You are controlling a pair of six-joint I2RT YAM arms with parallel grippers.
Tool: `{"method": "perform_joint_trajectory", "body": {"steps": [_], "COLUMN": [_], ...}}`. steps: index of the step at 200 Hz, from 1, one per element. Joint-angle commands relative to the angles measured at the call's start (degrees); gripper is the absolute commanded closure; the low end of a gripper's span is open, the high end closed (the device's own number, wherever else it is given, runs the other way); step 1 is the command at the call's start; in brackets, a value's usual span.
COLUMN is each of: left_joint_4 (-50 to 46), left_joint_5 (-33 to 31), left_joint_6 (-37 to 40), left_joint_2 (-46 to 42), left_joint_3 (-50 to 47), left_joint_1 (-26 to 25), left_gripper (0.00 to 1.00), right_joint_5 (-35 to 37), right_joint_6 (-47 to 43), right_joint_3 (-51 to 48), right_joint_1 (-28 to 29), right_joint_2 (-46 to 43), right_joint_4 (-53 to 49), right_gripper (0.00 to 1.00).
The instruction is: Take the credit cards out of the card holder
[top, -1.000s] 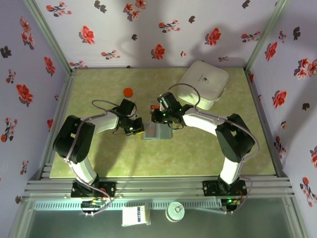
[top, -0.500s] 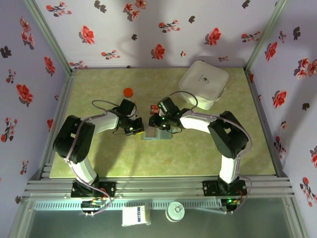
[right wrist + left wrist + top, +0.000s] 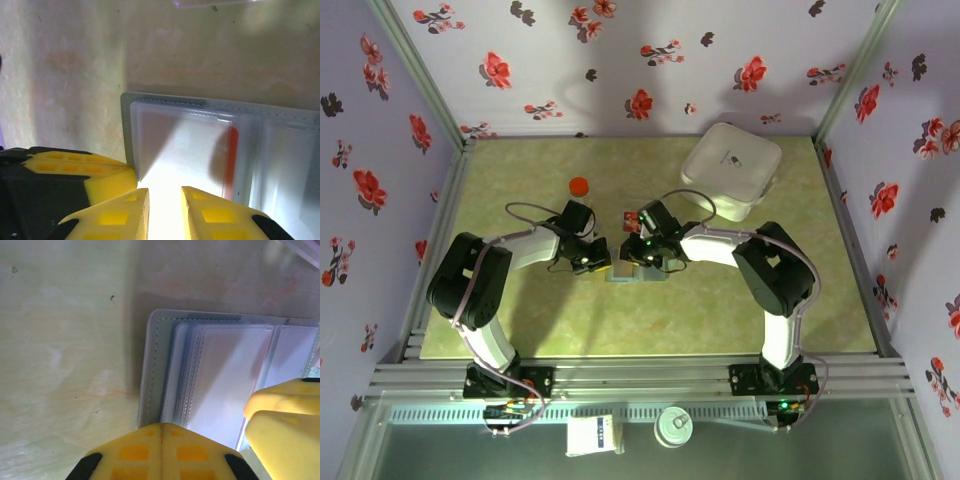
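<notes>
Pinning the card holder (image 3: 150, 365) at its left edge, it seems, the left gripper (image 3: 161, 432) is closed and empty. The holder lies open between both grippers, with a red credit card (image 3: 231, 155) in a clear sleeve. The right gripper (image 3: 165, 210) has its jaws slightly apart, and glare hides any grip. It should pinch only the card's edge and slide it out flat.

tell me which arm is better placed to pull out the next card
Right. The right tool hangs, fingers slightly parted, over the sleeve showing a red card; the left tool is shut at the card holder's edge, seemingly pinning it.
</notes>
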Motion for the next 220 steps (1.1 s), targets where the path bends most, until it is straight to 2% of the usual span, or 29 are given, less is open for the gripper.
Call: {"method": "perform_joint_trajectory", "body": {"steps": [1, 96, 220], "left_joint_4": [-0.3, -0.6, -0.6], "left_joint_5": [0.0, -0.1, 0.0], "left_joint_6": [-0.6, -0.5, -2.0], "left_joint_2": [-0.5, -0.4, -4.1], "left_joint_3": [-0.7, -0.8, 0.3], "left_joint_1": [-0.2, -0.3, -0.2], "left_gripper": [1.0, 1.0, 1.0], "right_joint_5": [-0.2, 5.2, 4.1], "right_joint_6": [0.8, -1.3, -1.3], "right_joint_3": [-0.9, -1.3, -3.9], "right_joint_1": [0.5, 0.4, -1.0], "right_joint_2": [0.6, -1.8, -3.8], "right_joint_4": [-0.3, -5.2, -2.7], "right_gripper": [0.76, 0.76, 0.76]}}
